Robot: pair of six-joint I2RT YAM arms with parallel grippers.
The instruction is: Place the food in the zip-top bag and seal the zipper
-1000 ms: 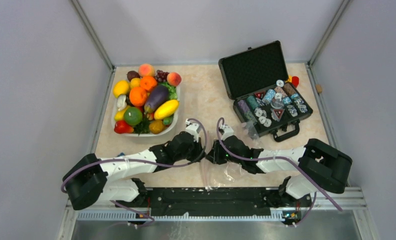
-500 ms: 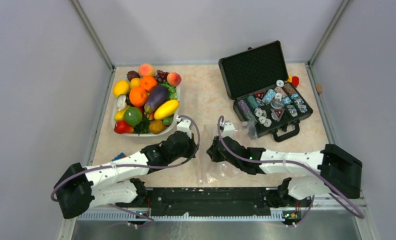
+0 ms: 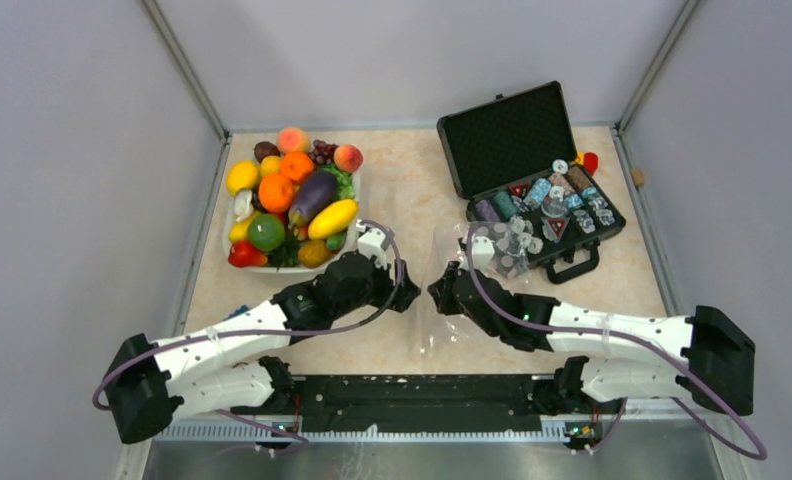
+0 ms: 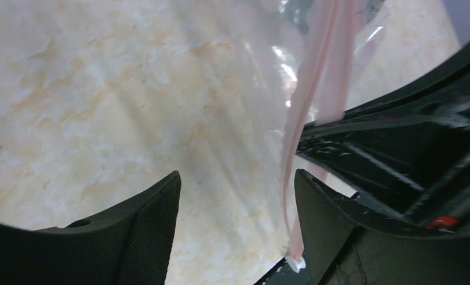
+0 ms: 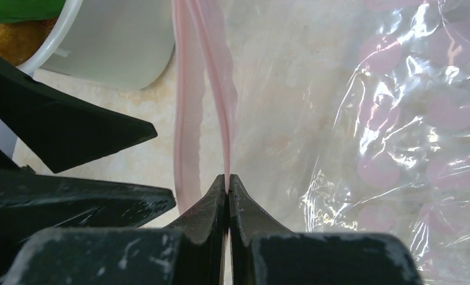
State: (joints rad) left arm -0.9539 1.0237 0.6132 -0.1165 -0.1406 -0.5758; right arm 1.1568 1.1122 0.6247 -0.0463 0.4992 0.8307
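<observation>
Right wrist shows right gripper (image 5: 228, 179) pinching the zipper (image 5: 224, 101); left wrist shows left gripper (image 4: 237, 185) spread around it.

basin (image 3: 277, 268) left, case (image 3: 502, 135) right, gap btwn

Even, soft light fills the overhead view; only faint shadows lie on the worktop (image 3: 412, 190). White glare streaks the crinkled zip-top bag (image 5: 399, 136) at my right wrist. My left fingers (image 4: 140, 234) look dark, slightly blurred.

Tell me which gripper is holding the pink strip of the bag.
The right gripper; its jaws are shut on the zipper, while the left gripper stands open.
</observation>
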